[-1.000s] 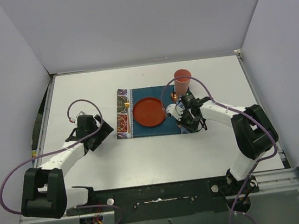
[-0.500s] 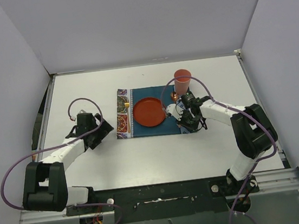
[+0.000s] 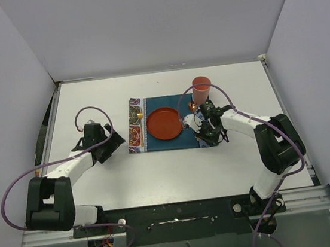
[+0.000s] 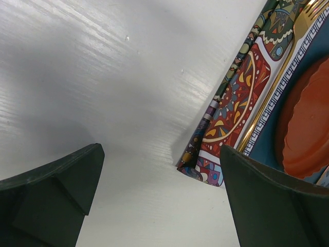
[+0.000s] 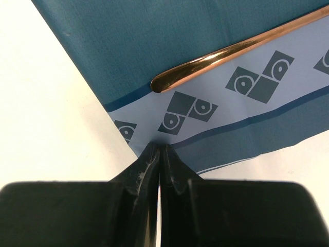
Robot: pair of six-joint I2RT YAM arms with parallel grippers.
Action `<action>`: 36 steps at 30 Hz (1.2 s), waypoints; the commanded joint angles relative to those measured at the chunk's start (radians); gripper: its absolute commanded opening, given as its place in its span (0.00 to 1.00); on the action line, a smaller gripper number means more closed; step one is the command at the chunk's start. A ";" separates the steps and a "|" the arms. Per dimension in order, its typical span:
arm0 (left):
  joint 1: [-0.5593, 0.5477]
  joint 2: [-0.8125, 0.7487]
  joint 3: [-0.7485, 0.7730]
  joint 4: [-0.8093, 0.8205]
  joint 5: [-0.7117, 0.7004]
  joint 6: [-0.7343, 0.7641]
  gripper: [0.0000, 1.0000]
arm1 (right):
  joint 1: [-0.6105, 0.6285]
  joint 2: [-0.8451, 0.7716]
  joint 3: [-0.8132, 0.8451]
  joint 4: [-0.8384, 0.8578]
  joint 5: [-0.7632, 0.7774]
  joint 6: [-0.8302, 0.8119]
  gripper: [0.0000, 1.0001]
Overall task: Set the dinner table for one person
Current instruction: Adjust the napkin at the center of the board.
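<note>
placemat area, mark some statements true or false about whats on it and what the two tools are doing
1. The plate sits on the placemat. True.
2. The left tool is shut on the fork. False: it is open over the bare dinner table beside the placemat, and the fork lies on the placemat.
3. The right tool is shut at the placemat's near right edge. True.
4. The cup lies tipped on the plate. False: it stands upright at the placemat's far right corner.
</note>
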 commanded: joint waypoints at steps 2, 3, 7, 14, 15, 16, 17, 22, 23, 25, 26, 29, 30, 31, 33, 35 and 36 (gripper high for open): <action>0.007 0.016 0.035 0.058 0.017 0.014 0.98 | -0.031 0.035 -0.010 -0.036 0.084 -0.038 0.00; 0.007 0.016 0.033 0.060 0.019 0.014 0.98 | -0.033 0.031 -0.012 -0.035 0.086 -0.039 0.00; 0.007 0.019 0.033 0.063 0.021 0.012 0.98 | -0.036 0.029 -0.010 -0.037 0.082 -0.038 0.00; 0.007 0.015 0.031 0.062 0.024 0.007 0.98 | -0.045 0.027 -0.006 -0.034 0.082 -0.050 0.00; 0.007 0.013 0.030 0.062 0.025 0.006 0.98 | -0.046 0.029 -0.003 -0.039 0.080 -0.050 0.00; 0.007 0.012 0.030 0.060 0.025 0.006 0.98 | -0.047 0.029 0.000 -0.039 0.078 -0.050 0.00; 0.007 0.011 0.030 0.059 0.024 0.006 0.98 | -0.046 0.029 0.000 -0.038 0.077 -0.050 0.00; 0.007 0.007 0.030 0.057 0.025 0.002 0.98 | -0.056 0.026 0.002 -0.033 0.083 -0.057 0.00; 0.007 0.007 0.030 0.058 0.026 0.002 0.98 | -0.059 0.026 0.003 -0.031 0.083 -0.060 0.00; 0.007 0.007 0.030 0.058 0.028 0.002 0.98 | -0.065 0.026 0.007 -0.032 0.081 -0.061 0.00; 0.007 0.007 0.030 0.058 0.029 0.000 0.98 | -0.066 0.026 0.008 -0.030 0.082 -0.062 0.00; 0.007 0.006 0.030 0.056 0.029 0.000 0.98 | -0.074 0.027 0.016 -0.029 0.081 -0.065 0.00; 0.007 0.005 0.030 0.057 0.029 -0.001 0.98 | -0.078 0.028 0.021 -0.034 0.075 -0.065 0.00; 0.007 0.005 0.031 0.058 0.030 0.000 0.98 | -0.078 0.030 0.025 -0.040 0.071 -0.064 0.00; 0.007 0.005 0.034 0.054 0.029 0.000 0.98 | -0.077 0.032 0.029 -0.049 0.063 -0.058 0.00; 0.007 0.005 0.034 0.055 0.029 0.000 0.98 | -0.073 0.029 0.028 -0.057 0.055 -0.048 0.00; 0.007 0.005 0.034 0.055 0.029 -0.001 0.98 | -0.069 0.028 0.026 -0.060 0.050 -0.045 0.00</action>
